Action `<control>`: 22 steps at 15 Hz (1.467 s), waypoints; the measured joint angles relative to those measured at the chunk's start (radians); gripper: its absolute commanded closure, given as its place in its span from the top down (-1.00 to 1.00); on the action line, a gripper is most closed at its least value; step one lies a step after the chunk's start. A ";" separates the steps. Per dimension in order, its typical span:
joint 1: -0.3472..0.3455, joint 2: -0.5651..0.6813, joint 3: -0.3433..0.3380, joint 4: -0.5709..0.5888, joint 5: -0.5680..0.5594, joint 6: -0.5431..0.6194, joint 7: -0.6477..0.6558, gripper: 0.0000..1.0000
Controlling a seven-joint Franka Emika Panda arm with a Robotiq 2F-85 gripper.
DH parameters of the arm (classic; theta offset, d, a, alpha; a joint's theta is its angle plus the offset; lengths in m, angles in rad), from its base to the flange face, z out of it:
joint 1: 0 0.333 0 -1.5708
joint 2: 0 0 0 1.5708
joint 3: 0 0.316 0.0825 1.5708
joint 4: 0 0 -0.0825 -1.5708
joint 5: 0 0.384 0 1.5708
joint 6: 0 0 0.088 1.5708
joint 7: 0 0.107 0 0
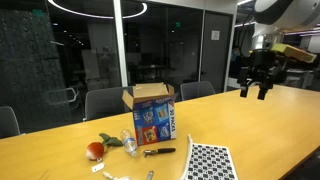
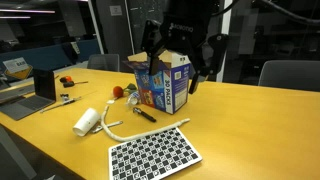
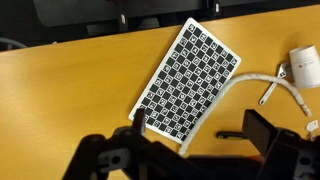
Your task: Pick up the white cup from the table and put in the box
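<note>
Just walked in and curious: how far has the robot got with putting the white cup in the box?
Nothing looks done: the white cup sits on the table beside the box, not inside. In hand: the gripper hangs open and empty, high up, away from the cup. Left: reach it, grasp, lift, and drop it in the box.

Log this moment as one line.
end effector open, empty, raised | white cup on table near box | not yet grasped
</note>
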 measured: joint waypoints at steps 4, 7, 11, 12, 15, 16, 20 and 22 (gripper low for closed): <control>0.000 -0.001 0.000 0.008 0.000 0.000 0.000 1.00; 0.000 -0.001 0.000 0.008 0.000 0.000 0.000 1.00; -0.004 0.000 0.013 0.000 0.000 0.005 0.000 1.00; -0.002 0.000 0.026 -0.001 0.001 0.012 0.000 1.00; 0.023 0.002 0.091 -0.001 0.019 0.058 0.004 1.00; 0.038 0.004 0.119 -0.001 0.032 0.081 0.010 1.00; 0.120 0.044 0.241 0.015 0.080 0.177 0.078 1.00; 0.158 0.089 0.301 0.046 0.084 0.215 0.127 1.00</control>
